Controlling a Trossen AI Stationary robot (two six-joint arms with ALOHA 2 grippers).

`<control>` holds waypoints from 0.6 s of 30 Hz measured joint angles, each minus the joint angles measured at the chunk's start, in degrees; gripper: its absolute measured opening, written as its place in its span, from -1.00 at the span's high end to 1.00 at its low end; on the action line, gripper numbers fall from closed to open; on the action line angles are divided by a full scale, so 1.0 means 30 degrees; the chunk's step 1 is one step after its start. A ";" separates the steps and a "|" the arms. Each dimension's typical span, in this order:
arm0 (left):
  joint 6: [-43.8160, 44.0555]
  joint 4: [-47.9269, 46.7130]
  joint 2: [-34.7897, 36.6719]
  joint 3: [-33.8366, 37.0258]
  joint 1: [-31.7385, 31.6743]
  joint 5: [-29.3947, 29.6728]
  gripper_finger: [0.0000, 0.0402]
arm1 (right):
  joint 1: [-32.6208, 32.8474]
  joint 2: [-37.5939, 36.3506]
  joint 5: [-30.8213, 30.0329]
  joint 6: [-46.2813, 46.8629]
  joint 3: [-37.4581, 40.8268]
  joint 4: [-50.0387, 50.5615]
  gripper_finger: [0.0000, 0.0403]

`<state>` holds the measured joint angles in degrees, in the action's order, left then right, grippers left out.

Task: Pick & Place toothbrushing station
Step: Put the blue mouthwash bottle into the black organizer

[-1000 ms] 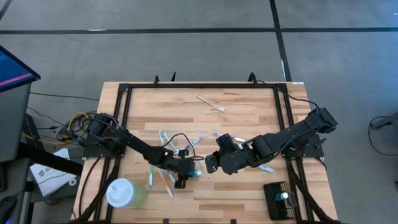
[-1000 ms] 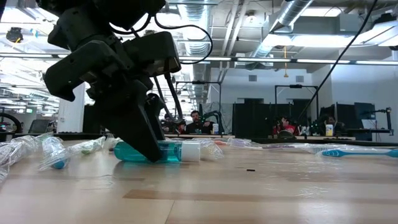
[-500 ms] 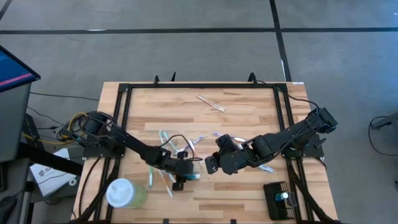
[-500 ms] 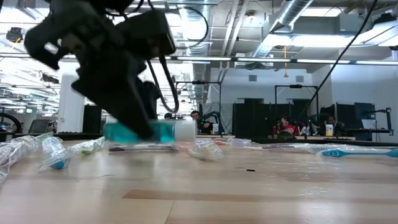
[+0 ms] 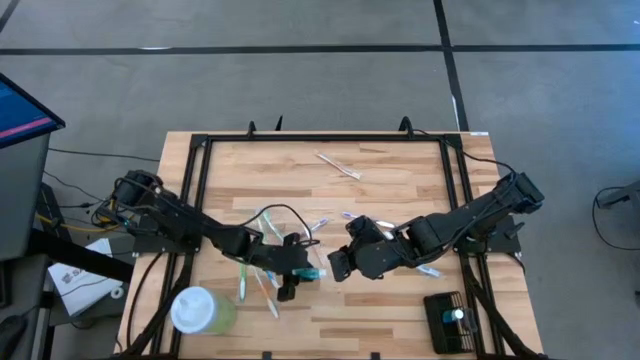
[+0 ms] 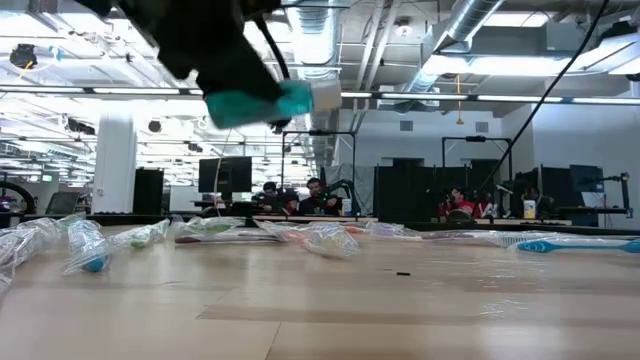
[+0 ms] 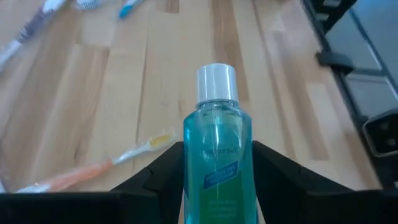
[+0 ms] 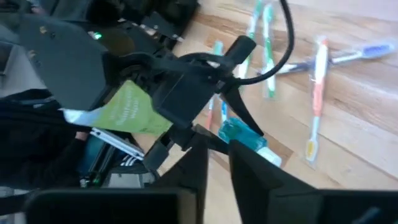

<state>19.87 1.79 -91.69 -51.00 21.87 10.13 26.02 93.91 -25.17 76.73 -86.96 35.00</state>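
The teal bottle's [image 7: 216, 165] label print is unreadable.

Low view: left gripper [image 6: 250, 95] is motion-blurred and cut off by the top edge, so only its lower part and the smeared teal bottle [image 6: 262, 102] show. Left wrist view: the bottle's base runs off the frame between the fingers [image 7: 277, 171], label print too small to read. High view: toothbrushing station [image 5: 447, 322], well apart from the right gripper [image 5: 337, 265], is too small for its top to be made out, and that gripper's jaw gap can't be resolved there.
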 joint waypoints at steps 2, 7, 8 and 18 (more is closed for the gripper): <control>0.0058 -0.0156 0.0400 0.0000 0.0000 0.0065 0.24 | -0.0035 -0.0193 -0.0027 0.0005 -0.0028 -0.0306 0.53; 0.0409 -0.0178 0.1545 0.0000 -0.0015 0.0633 0.25 | -0.0226 -0.0739 0.0017 0.1924 -0.0001 -0.0181 0.16; 0.0420 -0.0184 0.1783 0.0000 -0.0015 0.0921 0.25 | -0.0264 -0.0809 0.0206 0.2416 -0.0009 -0.0359 0.08; -0.0132 -0.0467 0.4337 -0.0015 -0.0029 0.3465 0.24 | -0.0701 -0.1021 0.2673 0.5437 -0.0014 -0.0421 -0.26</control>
<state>19.48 0.39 -78.68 -51.05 21.78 20.52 23.92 90.85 -17.15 93.04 -87.00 33.74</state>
